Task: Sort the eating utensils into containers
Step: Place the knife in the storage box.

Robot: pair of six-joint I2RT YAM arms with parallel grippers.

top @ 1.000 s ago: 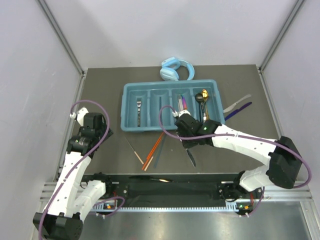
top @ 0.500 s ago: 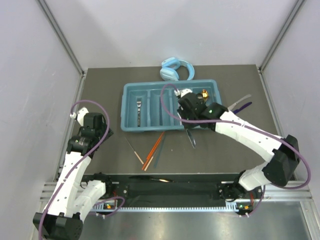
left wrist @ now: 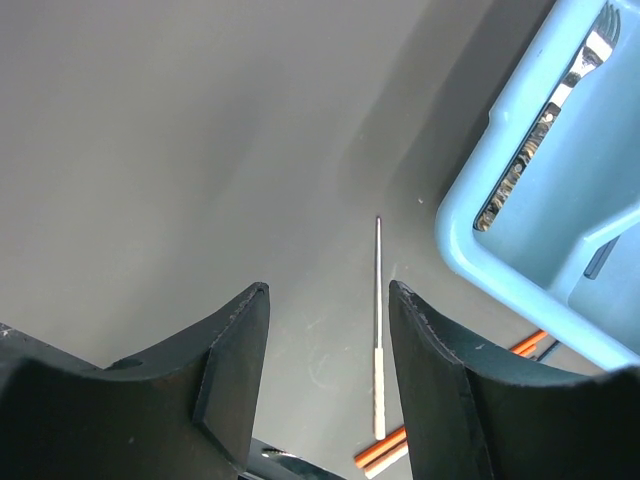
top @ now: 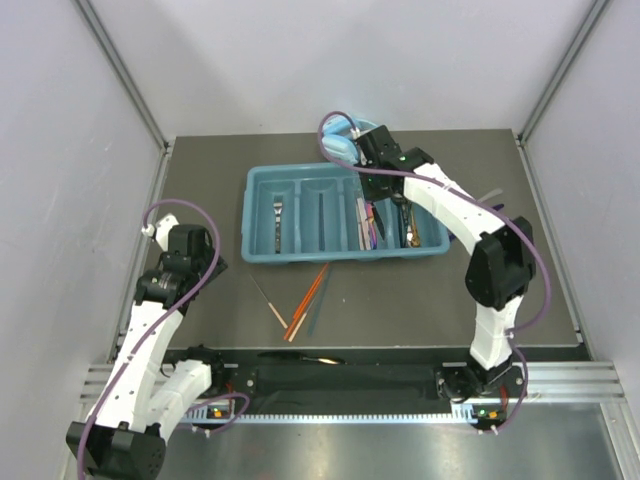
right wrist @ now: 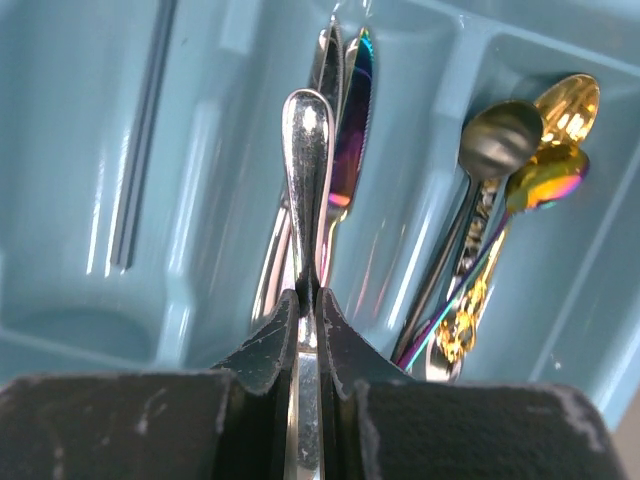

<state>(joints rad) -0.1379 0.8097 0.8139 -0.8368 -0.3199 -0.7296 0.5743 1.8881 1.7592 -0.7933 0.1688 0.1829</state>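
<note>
Right wrist, right gripper (right wrist: 308, 300): jaws clenched on a silver utensil (right wrist: 305, 150), held above the tray (right wrist: 70, 330), over the purple knife (right wrist: 352, 130).
Left gripper (left wrist: 328, 290): jaws released, holding nothing, left of the tray.
Chopsticks (top: 310, 290): lying outside the tray, by its near edge.

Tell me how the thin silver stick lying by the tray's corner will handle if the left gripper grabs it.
The thin silver stick looks like straight metal, so probably stiff and light. Being so slim and flat on the table, it may slip or roll when the open left gripper closes.
</note>
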